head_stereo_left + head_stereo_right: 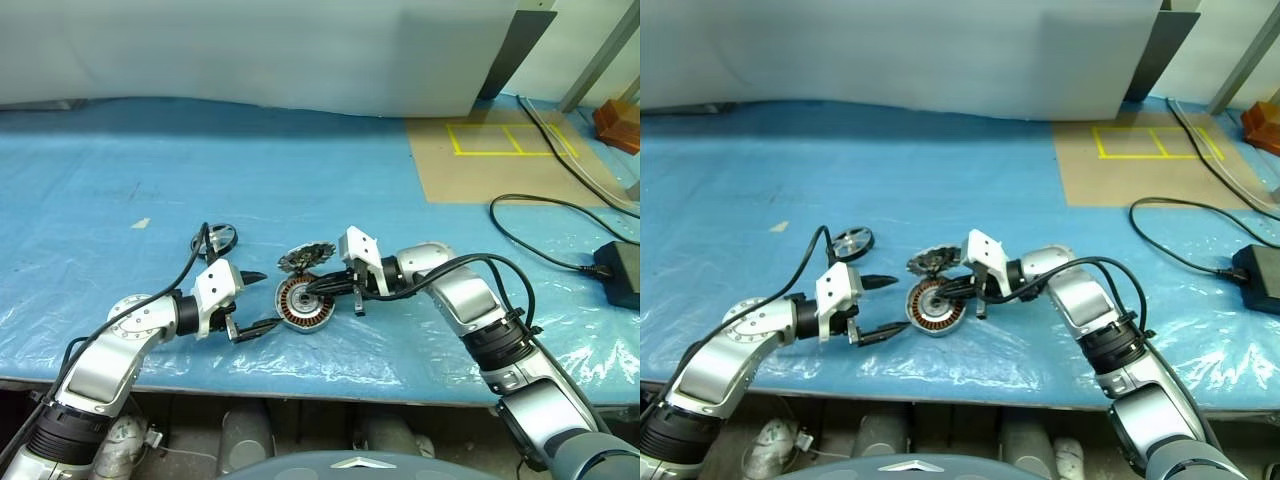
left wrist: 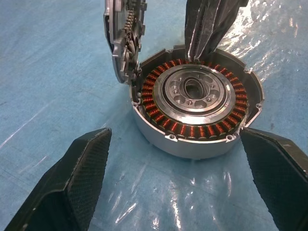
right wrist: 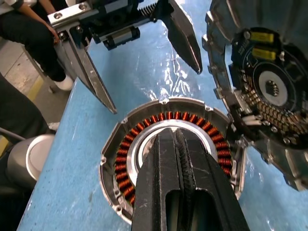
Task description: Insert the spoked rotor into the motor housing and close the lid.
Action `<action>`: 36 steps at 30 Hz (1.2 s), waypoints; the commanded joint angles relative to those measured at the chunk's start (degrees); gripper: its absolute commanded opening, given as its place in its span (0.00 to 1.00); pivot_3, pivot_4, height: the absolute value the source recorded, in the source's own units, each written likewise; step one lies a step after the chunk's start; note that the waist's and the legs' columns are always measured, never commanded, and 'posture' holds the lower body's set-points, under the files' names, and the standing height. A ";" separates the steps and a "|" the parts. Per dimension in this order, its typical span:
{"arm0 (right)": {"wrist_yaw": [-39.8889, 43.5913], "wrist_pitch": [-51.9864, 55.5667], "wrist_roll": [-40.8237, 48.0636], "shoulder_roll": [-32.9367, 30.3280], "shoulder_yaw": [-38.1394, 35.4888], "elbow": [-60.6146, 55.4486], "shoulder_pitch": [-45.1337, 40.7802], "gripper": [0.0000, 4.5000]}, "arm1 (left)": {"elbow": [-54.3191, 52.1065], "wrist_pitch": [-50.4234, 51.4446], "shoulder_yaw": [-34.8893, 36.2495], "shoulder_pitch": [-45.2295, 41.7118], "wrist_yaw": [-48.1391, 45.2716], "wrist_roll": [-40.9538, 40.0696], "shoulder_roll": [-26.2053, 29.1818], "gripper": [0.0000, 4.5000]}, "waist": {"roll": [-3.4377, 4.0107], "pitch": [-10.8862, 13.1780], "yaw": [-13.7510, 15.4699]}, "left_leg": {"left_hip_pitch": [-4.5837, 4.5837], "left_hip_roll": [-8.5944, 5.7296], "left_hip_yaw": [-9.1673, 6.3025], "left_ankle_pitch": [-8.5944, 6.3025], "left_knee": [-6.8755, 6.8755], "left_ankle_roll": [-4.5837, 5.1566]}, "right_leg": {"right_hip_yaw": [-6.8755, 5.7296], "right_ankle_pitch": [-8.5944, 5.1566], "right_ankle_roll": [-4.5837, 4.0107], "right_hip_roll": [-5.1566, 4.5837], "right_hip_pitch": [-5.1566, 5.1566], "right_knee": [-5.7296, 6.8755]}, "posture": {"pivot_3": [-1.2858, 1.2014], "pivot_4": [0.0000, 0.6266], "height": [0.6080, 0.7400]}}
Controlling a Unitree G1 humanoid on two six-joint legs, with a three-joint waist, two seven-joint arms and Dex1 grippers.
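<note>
the left gripper (image 1: 254, 303) hovers nearest above the blue plastic sheet (image 1: 120, 200), its two black fingers spread wide and empty, one tip pointing at the motor housing (image 1: 303, 305) just to its right and the other beside the housing's near edge; in the left wrist view both fingers (image 2: 72, 183) are cut off by the picture's edge. the housing is a squat round silver-grey puck lying open side up, showing a ring of copper-brown windings around a pale metal central hub with small holes. the right gripper (image 1: 310, 289) reaches in from the right with its fingers pressed flat together, holding nothing, the closed tips over the housing's inner ring; in the right wrist view the fingers (image 3: 185, 192) hide the hub and the near part of the windings, so whether the tips touch the metal is hard to tell. just beyond the housing the lid (image 1: 304, 258) stands tilted on edge against the housing's far rim, its jagged toothed rim and a dark face with small parts and a round centre showing; its outer portion is cut off in both wrist views. farther left, well apart from the housing, the spoked rotor (image 1: 217, 240) lies flat on the sheet, a thin dark ring with a few spokes, partly crossed by the left arm's black cable (image 1: 178, 275).
</note>
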 commanded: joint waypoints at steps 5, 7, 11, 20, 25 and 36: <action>0.28 -0.75 -0.38 1.87 1.57 1.63 -3.16 0.00 | -1.13 -0.73 0.49 0.34 0.42 0.03 0.02 1.00 | 0.00 0.00 -0.03 | 0.01 0.01 0.00 0.00 0.00 0.00 | 0.00 0.00 0.00 0.00 -0.01 0.02 | 0.52 0.24 1.00; 0.05 -2.82 -3.24 1.48 4.04 4.18 -2.55 0.00 | -0.94 -0.68 0.40 -0.06 0.67 0.09 -0.24 1.00 | 0.00 0.00 -0.01 | 0.00 0.00 0.00 0.00 0.00 0.00 | -0.01 0.00 0.00 0.00 -0.01 0.01 | 0.52 0.24 1.00; -0.97 -7.28 -7.83 0.40 7.29 7.88 -1.15 0.00 | -0.71 -0.63 0.18 -0.60 0.97 0.20 -0.52 1.00 | 0.00 -0.01 0.09 | -0.03 -0.02 0.01 0.00 -0.01 0.00 | -0.01 0.00 0.00 -0.02 0.00 -0.03 | 0.52 0.24 1.00; -1.13 -4.85 -1.24 2.50 1.36 5.67 -2.43 0.00 | -0.16 -0.72 0.30 -0.82 1.07 0.28 -0.45 1.00 | -0.01 -0.01 0.08 | 0.09 -0.01 0.01 0.00 0.02 0.00 | 0.02 -0.11 -0.19 -0.01 0.06 0.03 | 0.52 0.24 1.00; -0.76 -3.00 2.01 2.81 -1.05 2.70 -2.37 0.00 | -0.17 -0.61 0.04 -0.82 0.83 0.39 -0.25 1.00 | -0.01 -0.01 0.07 | 0.01 -0.01 0.01 0.00 0.01 0.00 | 0.01 0.00 0.00 0.00 0.02 0.00 | 0.52 0.24 1.00; -0.43 -7.50 -6.35 -0.33 6.49 8.54 0.39 0.00 | -0.45 -0.41 -0.28 -0.41 0.65 0.49 -0.08 1.00 | 0.01 -0.02 0.00 | 0.02 -0.01 0.01 0.00 -0.02 0.00 | 0.00 -0.02 -0.03 -0.01 0.01 -0.01 | 0.52 0.24 1.00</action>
